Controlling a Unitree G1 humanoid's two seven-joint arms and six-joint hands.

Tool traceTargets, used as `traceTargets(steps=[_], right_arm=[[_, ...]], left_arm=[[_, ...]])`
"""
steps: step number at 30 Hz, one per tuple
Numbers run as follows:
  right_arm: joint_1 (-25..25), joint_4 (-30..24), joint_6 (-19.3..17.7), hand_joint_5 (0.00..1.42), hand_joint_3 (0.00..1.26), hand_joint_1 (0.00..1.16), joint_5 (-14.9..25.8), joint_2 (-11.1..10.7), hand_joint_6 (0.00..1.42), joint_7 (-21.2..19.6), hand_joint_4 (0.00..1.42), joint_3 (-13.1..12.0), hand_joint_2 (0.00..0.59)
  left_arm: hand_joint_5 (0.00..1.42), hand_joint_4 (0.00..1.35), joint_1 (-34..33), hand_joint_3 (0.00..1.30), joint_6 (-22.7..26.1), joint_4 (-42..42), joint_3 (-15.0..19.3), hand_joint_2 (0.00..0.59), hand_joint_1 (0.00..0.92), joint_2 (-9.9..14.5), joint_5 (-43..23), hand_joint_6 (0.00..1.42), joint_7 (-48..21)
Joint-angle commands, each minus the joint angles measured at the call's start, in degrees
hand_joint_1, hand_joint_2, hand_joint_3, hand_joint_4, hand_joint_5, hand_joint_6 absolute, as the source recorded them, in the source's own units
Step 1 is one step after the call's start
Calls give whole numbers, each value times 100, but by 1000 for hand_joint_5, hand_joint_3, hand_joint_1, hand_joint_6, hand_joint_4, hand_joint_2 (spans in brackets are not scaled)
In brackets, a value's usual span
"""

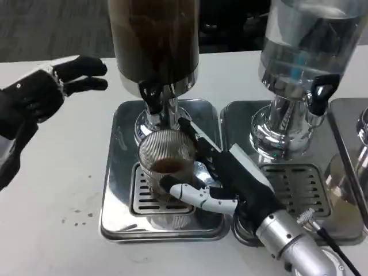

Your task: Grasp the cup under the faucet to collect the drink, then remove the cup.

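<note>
Presently, left hand [43, 92]: held above the white table [52, 195], well apart from the dispenser, nothing in it, fingers spread toward the dark tank.
Dark dispenser [154, 40]: a tank of brown drink is seen over a black faucet [150, 95] and a chrome base.
Cup [165, 161]: a ribbed clear cup is stood on the drip grate [144, 201] under the faucet, a little brown drink seen inside.
Right hand [221, 181]: wrapped around the cup, one finger across its front and others behind.
Clear dispenser [310, 52]: placed further right on its own tray.
</note>
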Motion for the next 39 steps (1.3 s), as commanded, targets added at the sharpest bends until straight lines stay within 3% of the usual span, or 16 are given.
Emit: traceTargets(steps=[1,30,39], right_arm=[[-34,60,-176,0,0,682,-59,0,29,-60,0,29,204],[-476,1037,-350,0,0,701,-161,321,0,-407,0,73,196],[-614,1265,-274,0,0,703,-368,342,0,-501,0,168,191]], left_arm=[[279,245,205,312,-96,157,84,48,0,-18,100,186,126],[288,261,410,334,-89,626,48,70,0,47,330,207,279],[296,280,390,356,-76,759,80,74,0,120,343,207,273]])
